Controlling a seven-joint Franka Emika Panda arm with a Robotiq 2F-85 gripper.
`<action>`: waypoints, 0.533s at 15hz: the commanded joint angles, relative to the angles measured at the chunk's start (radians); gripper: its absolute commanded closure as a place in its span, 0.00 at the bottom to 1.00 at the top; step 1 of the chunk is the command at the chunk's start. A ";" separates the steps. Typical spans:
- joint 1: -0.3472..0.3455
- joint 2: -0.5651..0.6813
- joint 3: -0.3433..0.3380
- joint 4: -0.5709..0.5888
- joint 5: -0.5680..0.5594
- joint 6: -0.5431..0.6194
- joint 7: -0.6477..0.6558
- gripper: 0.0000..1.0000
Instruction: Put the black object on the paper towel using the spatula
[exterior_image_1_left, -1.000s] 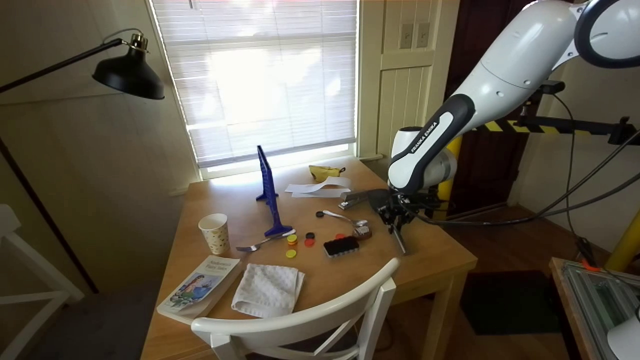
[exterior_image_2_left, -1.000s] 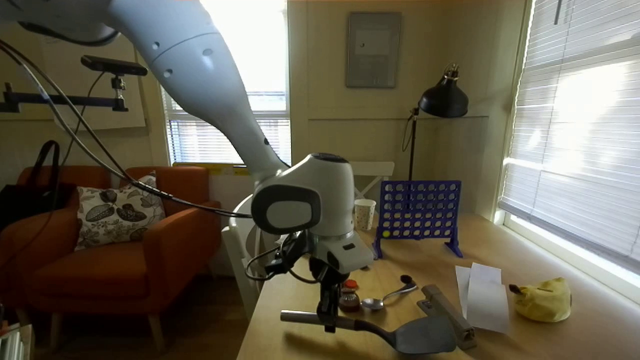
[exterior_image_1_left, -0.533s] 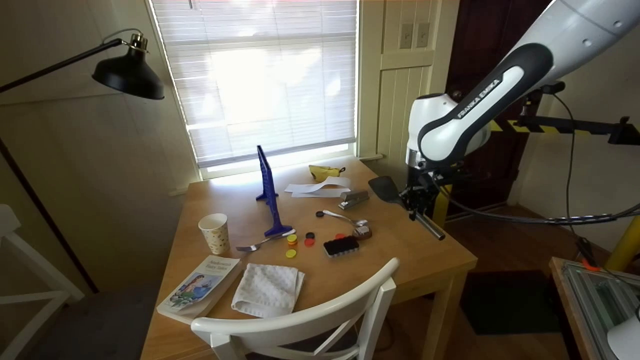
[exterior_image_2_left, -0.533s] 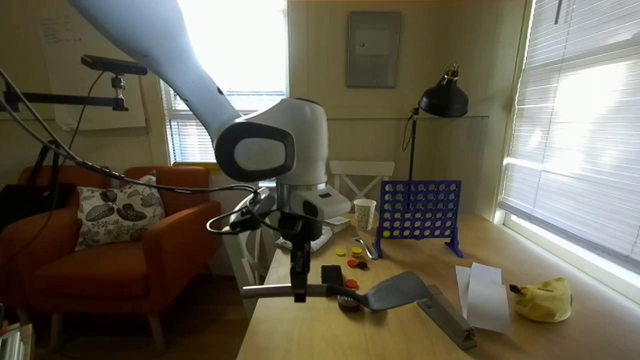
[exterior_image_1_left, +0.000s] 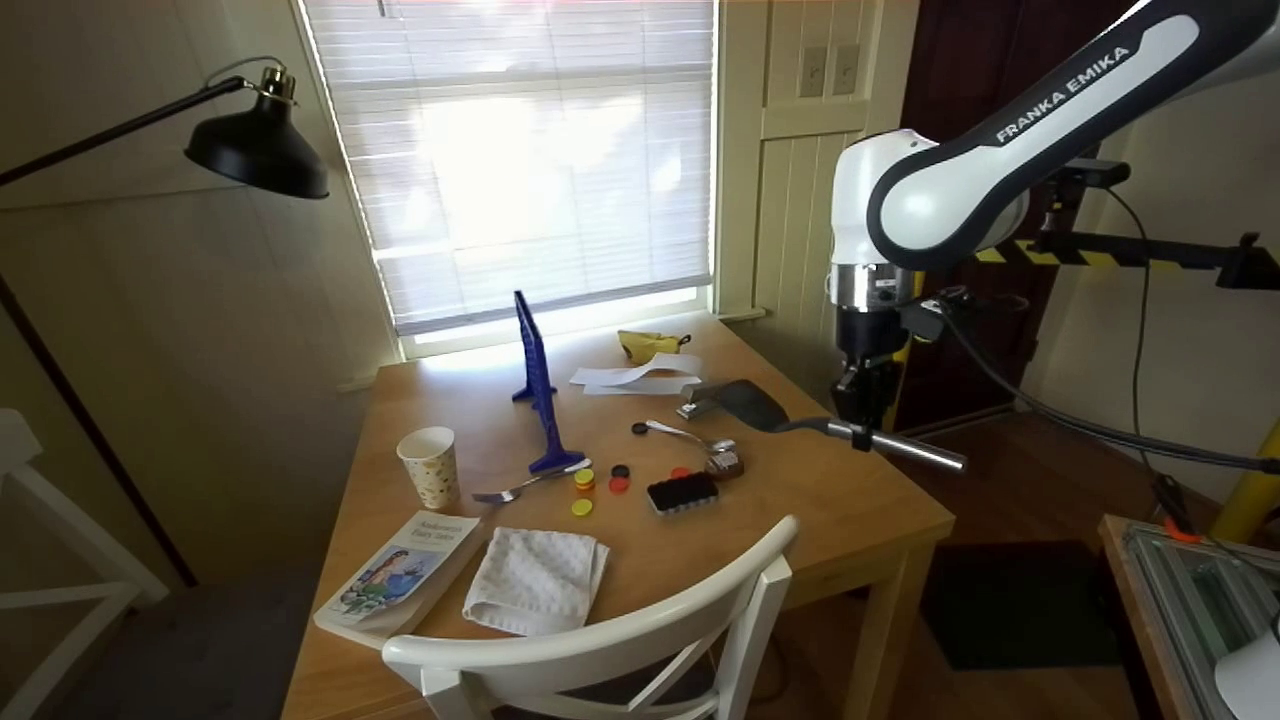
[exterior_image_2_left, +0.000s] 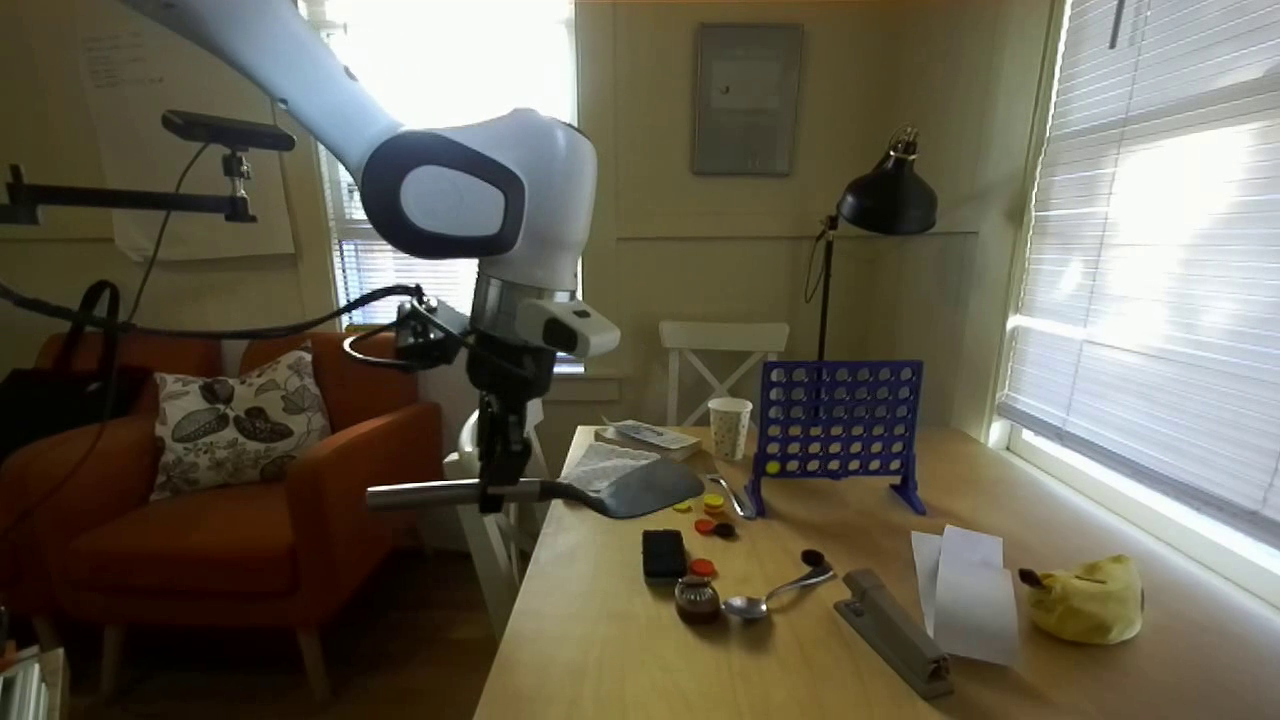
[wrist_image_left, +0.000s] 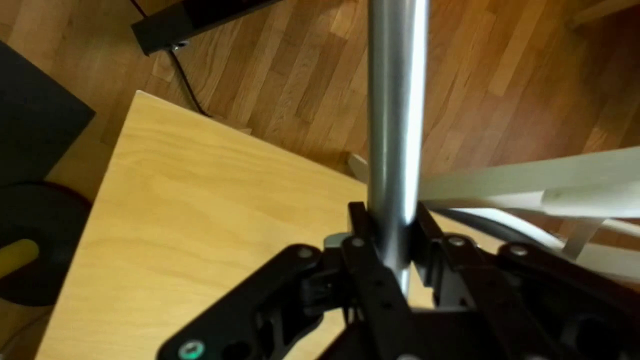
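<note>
My gripper (exterior_image_1_left: 862, 437) is shut on the spatula (exterior_image_1_left: 752, 405), gripping its silvery handle. In the wrist view the handle (wrist_image_left: 397, 100) runs between the two fingers and out past them. The spatula's grey blade (exterior_image_2_left: 655, 488) is held up in the air, roughly level, over the table. The black object (exterior_image_1_left: 682, 492), oblong with a pale underside, lies on the table apart from the gripper and blade; it shows in both exterior views. A folded white paper towel (exterior_image_1_left: 537, 580) rests near the chair side, partly behind the blade in an exterior view.
Close to the black object are a small brown jar (exterior_image_2_left: 697, 600), a spoon (exterior_image_2_left: 765, 603) and loose discs (exterior_image_1_left: 619, 484). A stapler (exterior_image_2_left: 893, 633), paper sheets (exterior_image_2_left: 970, 595), blue upright grid (exterior_image_2_left: 838, 420), cup (exterior_image_1_left: 431, 468), fork (exterior_image_1_left: 530, 482) and book (exterior_image_1_left: 400, 575) stand around. A white chair (exterior_image_1_left: 600, 650) borders the table.
The arm has risen and drawn away from the stapler, carrying the spatula higher above the table. The spatula has stayed in the grip. Objects on the table have not moved.
</note>
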 joint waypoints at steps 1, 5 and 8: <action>-0.021 -0.003 0.028 0.007 0.024 -0.036 -0.048 0.77; -0.019 0.002 0.034 0.024 0.048 -0.077 -0.109 0.77; -0.019 0.002 0.034 0.024 0.049 -0.077 -0.114 0.77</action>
